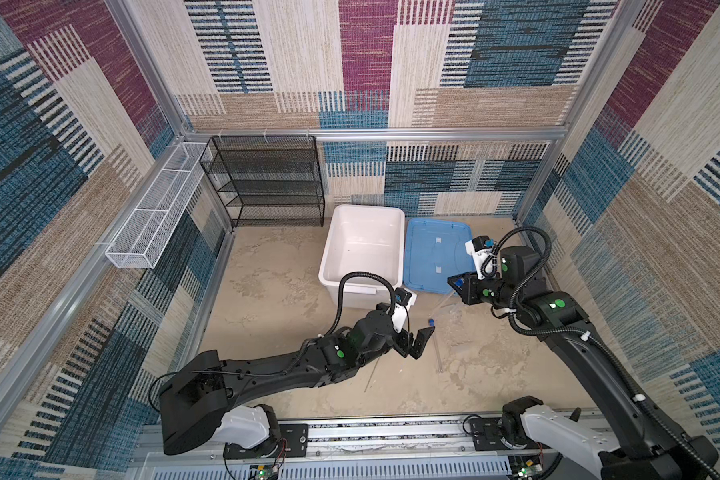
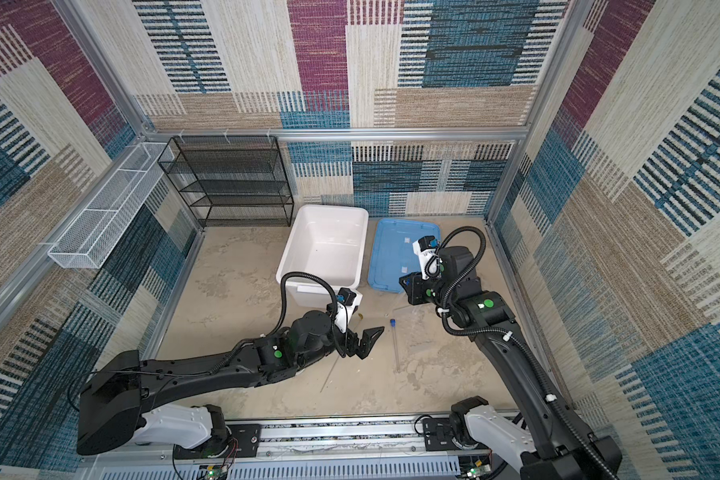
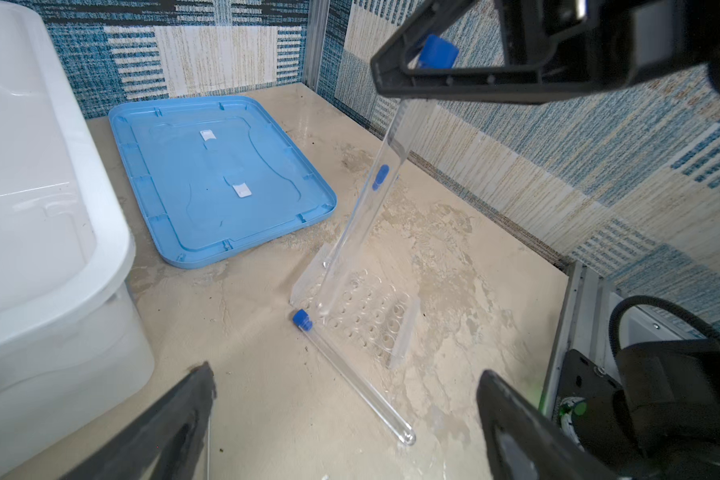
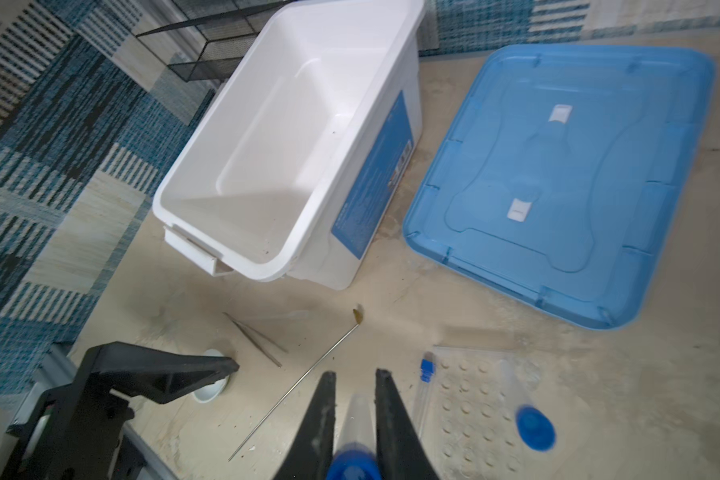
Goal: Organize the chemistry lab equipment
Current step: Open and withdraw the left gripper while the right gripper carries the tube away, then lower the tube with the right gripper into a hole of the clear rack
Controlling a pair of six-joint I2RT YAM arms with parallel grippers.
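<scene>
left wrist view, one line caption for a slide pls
Right gripper holds a blue-capped tube tilted, tip at the clear tube rack; another tube lies on the table beside it.

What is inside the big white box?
The white tub looks empty, with only tiny dark specks on its floor. The inside of its near wall is hidden behind the rim.

Blue lid (image 4: 558,178), white tub (image 4: 267,124), blue-capped tube (image 4: 356,415)

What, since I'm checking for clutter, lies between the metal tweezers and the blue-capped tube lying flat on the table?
The long spoon-tipped rod lies between the metal tweezers and the blue-capped tube, shown in the right wrist view.
</scene>
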